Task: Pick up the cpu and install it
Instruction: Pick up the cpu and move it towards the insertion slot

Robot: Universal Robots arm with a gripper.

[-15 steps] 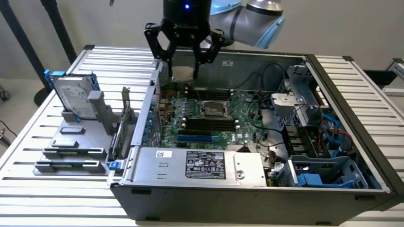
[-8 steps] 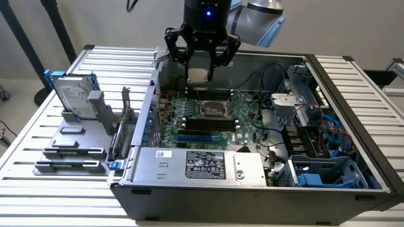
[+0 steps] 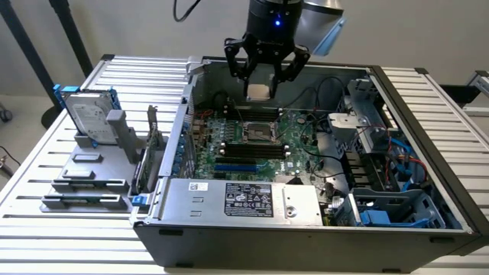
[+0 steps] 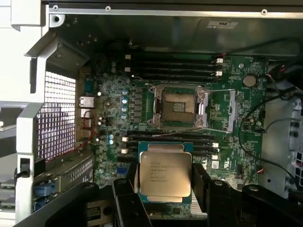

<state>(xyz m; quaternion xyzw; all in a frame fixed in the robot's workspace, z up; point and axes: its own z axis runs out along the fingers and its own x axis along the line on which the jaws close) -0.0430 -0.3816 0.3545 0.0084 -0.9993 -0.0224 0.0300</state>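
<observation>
In the exterior view the arm (image 3: 276, 17) hangs over the open computer case (image 3: 306, 232), which lies on its side on the slatted counter (image 3: 84, 243). The jaws are clamped on the cpu (image 3: 258, 91), holding it in the air above the motherboard (image 3: 252, 150), apart from the board. The empty socket (image 3: 257, 133) lies on the board below the cpu and farther from the camera. A power supply (image 3: 244, 199) sits along the case's near wall. Off the case, toward the exterior view's left, a hard drive in a blue bracket (image 3: 86, 117) stands in a grey holder (image 3: 95, 172).

In the wrist view the cpu (image 4: 165, 173) shows its dull silver top, gripped at two opposite edges by the black jaws. Past it lies the motherboard (image 4: 239, 101) with the open socket (image 4: 179, 103) between rows of memory slots (image 4: 170, 66).
</observation>
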